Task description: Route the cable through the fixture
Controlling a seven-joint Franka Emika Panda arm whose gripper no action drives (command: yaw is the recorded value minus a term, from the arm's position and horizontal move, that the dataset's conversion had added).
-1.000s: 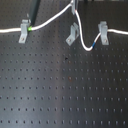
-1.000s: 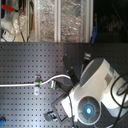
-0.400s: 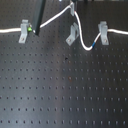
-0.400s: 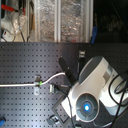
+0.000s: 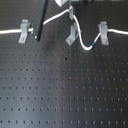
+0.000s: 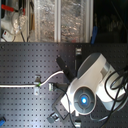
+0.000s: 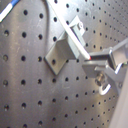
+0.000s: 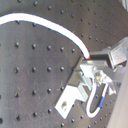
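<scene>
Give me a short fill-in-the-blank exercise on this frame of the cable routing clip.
1. In the first exterior view, the number of grey clips standing on the board is ____.
2. The cable is mostly ____ in colour.
3. The band on the cable beside the leftmost clip in the first exterior view is ____.

Missing words: three; white; green

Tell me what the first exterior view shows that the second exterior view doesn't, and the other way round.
Only the first exterior view shows all three grey clips in a row: the left upright clip, the slanted fixture and the right upright clip, along with the cable's green band and blue band. Only the second exterior view shows the arm's bulky white body with its glowing blue light, and cluttered shelving behind the board. Both show the white cable and the black perforated board.
</scene>
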